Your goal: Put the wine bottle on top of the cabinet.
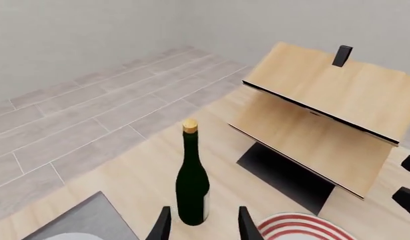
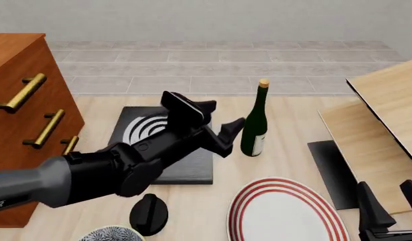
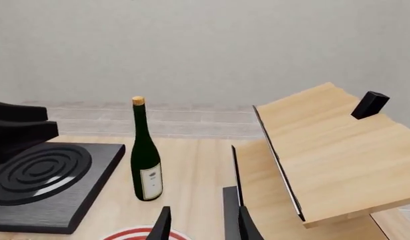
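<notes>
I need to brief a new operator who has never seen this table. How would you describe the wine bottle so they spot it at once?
Start at the black slab with white rings in the middle of the wooden table. Just right of it, behind the red-striped plate, stands the wine bottle. It is the only tall upright thing: slim dark green glass, tan cork, white label low down.

Simulated kitchen: hob (image 2: 159,145), plate (image 2: 286,211).

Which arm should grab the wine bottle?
Left. Its open pincer is right beside the wine bottle, lined up with its base, and the cabinet stands on that side. The right pincer hangs farther away.
</notes>
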You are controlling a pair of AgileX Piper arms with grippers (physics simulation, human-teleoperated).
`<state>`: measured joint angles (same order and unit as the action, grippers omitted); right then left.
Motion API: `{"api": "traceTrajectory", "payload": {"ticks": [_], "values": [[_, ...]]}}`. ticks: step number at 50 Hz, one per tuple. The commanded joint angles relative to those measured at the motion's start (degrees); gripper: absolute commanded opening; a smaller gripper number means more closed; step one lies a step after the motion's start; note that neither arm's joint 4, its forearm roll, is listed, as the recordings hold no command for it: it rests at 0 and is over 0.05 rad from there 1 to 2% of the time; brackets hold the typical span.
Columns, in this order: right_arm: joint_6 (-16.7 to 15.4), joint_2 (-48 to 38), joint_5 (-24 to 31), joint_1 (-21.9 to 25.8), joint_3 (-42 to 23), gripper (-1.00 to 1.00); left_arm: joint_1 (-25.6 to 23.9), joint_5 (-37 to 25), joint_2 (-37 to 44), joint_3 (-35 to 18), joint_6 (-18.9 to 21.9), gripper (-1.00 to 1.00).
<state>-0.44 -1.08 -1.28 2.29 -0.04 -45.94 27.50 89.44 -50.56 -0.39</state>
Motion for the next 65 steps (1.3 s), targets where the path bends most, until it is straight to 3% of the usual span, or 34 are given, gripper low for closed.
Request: {"api": "traceTrajectory", "payload": {"ticks": [1, 36, 65], "values": [[0.06, 0.23, 0.12, -0.05, 0.00, 1.00, 0.93, 0.05, 3.03, -3.06, 0.41, 1.00], [0.37, 0.04, -0.02, 0.58, 0.00, 1.00, 0.05, -5.88, 14.44, -18.12, 1.98, 1.00], [0.74, -0.34, -0.20, 0.69, 0.01, 1.00, -0.14, -12.64, 22.54, -29.59, 0.48, 1.00]]}}
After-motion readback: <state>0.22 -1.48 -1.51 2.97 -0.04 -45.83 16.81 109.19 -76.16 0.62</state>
